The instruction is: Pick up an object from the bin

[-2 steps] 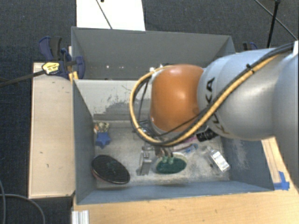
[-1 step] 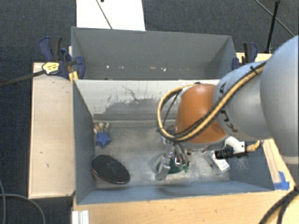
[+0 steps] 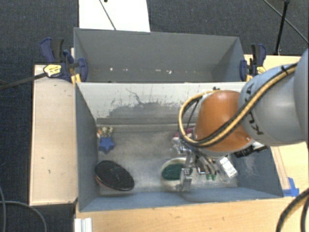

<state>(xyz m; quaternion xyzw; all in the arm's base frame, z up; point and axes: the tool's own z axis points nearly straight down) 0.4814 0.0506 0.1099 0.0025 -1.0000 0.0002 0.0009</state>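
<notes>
Tool [image 3: 186, 177] is low in the bin [image 3: 145, 149], near the front edge and a bit right of mid, w/ the orange cover [image 3: 219, 122] bulging above it and hiding most of the wrist. At its tip, on the left side, is a dark green round thing [image 3: 170, 172]. It's flat-ish and lies on the bin floor close to the front wall. Tool and green thing are touching or just beside each other, can't say which from this angle. Released or clenched? Can't tell, it's a tangle of metal down there. Nothing visibly lifted, so I'd call the pick not yet made.

Other stuff: black disc [image 3: 114, 175] toward the front-left corner, well apart from the tool. Small blue piece [image 3: 105, 143] by the left wall, further back. White block [image 3: 228, 167] just right of the tool.

How to do it well, imo: the green thing is nearest, so it's the likely target. It's low and round, so the tool should straddle it across the width, centred, and go right down to the floor before closing. Grab too high and it'll prob. squirt out. The front wall is close, so keep the approach vertical, no drift fwd. Watch the white block on the right and don't nip it along w/ the target. Lift straight up, then check sth is actually held.
</notes>
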